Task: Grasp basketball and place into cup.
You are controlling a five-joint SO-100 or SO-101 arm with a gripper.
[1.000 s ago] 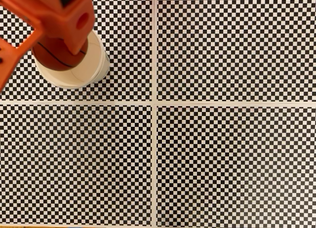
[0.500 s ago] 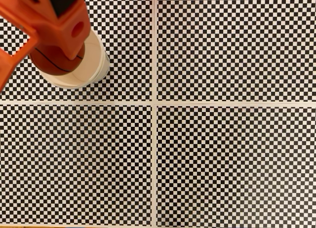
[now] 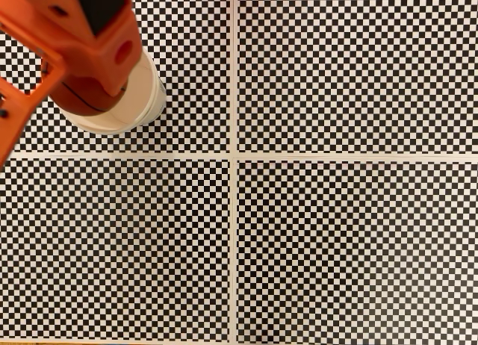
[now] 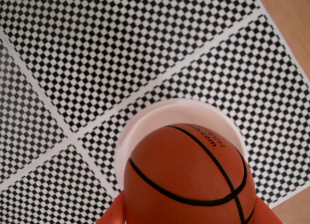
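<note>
Orange tool [image 4: 186, 215] pinching basketball [image 4: 186, 173] w/ both fingers, directly over cup [image 3: 138, 102].

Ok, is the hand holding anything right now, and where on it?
Yes: the hand grips the basketball by its two opposite sides, orange fingers pressing either flank, directly over the cup mouth.

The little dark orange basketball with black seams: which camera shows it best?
The wrist view: the dark orange basketball fills the foreground there, seams and printed lettering sharp, with the off-white paper cup's rim behind it. In the fixed view the bright orange end effector covers most of the ball.
</note>
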